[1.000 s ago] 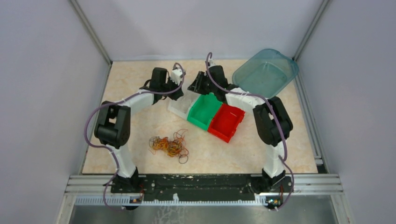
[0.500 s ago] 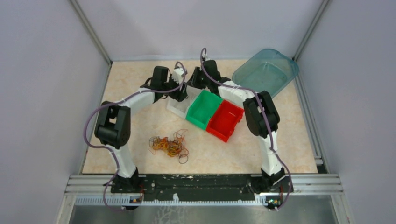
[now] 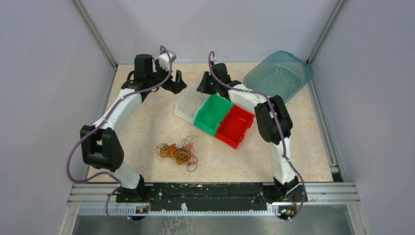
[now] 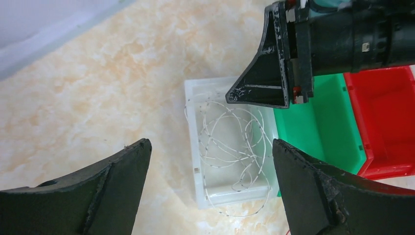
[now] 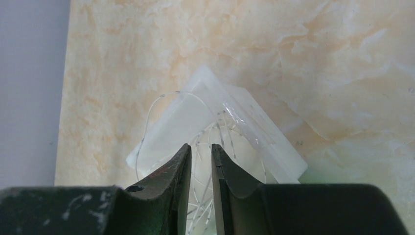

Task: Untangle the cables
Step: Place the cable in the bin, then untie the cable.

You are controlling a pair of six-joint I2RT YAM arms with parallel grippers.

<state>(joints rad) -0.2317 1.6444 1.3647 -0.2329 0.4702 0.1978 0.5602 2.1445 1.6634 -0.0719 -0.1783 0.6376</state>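
The cables [image 3: 177, 153] lie as a small tangle of orange, red, yellow and brown loops on the table's near middle, far from both grippers. My left gripper [image 3: 174, 81] [image 4: 209, 147] hangs wide open and empty, above and left of a white bin [image 3: 188, 107] [image 4: 201, 161] that holds several thin white loops [image 4: 230, 147]. One white loop droops over the bin's near wall. My right gripper [image 3: 205, 88] [image 5: 199, 147] points down over the same bin [image 5: 166, 127]. Its jaws stand a narrow gap apart, with white loops [image 5: 198, 196] visible below through the gap.
A green bin [image 3: 213, 115] [image 4: 323, 127] and a red bin [image 3: 237, 126] [image 4: 386, 122] sit in a row to the right of the white one. An open teal tub [image 3: 279, 76] leans at the back right corner. Walls enclose the table's left, back and right sides.
My left arm has swung up and back to the left, away from the white bin, and its jaws have opened wide. My right gripper has come down a little over the white bin.
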